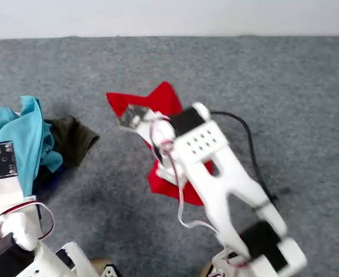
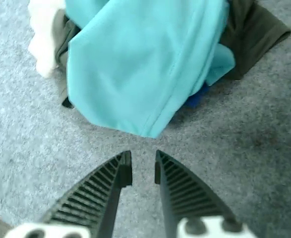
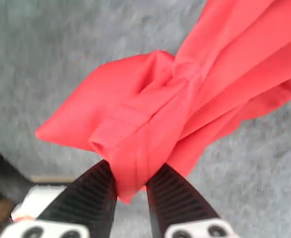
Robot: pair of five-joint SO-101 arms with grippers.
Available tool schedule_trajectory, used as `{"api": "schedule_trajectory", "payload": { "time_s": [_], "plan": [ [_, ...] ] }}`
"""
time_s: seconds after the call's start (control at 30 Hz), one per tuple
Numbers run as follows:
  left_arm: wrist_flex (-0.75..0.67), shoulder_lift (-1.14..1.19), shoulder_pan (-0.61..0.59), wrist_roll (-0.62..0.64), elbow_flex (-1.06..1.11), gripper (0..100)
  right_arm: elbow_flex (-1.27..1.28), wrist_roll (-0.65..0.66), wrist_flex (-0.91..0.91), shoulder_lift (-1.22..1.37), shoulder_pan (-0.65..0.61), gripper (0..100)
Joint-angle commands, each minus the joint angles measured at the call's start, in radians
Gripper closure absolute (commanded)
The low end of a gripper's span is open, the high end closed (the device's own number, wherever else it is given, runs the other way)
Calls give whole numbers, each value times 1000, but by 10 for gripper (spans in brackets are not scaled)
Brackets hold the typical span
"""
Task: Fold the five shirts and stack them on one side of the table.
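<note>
right fingers (image 3: 86, 198) on edge of red shirt (image 3: 195, 94)

We log the red shirt (image 1: 164, 103) near worktop ctr: unfolded, crumpled, one bunched edge pinched betw. the right arm's fingers (image 3: 93, 193). The teal shirt (image 1: 28, 134) lies in a loose heap at the worktop's left side, draped over a dark olive shirt (image 1: 72, 138), also crumpled. A blue shirt (image 2: 197, 95) shows as a sliver under the teal one. A white cloth (image 2: 42, 34) touches the heap; garment type unclear.
</note>
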Motion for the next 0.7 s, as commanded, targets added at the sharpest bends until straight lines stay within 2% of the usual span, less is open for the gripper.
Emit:
{"api": "schedule_trajectory", "payload": {
  "time_s": [0.0,0.17,0.43,0.67],
  "plan": [
    [17,-6,60,3,-64,914,164,103,44,-211,87,990],
    [17,3,155,5,-68,914,334,235,42,-340,263,990],
    [17,23,338,6,-56,914,422,396,8,-354,568,990],
    [15,259,511,3,-77,915,428,459,-25,-354,736,990]
  ]
}}
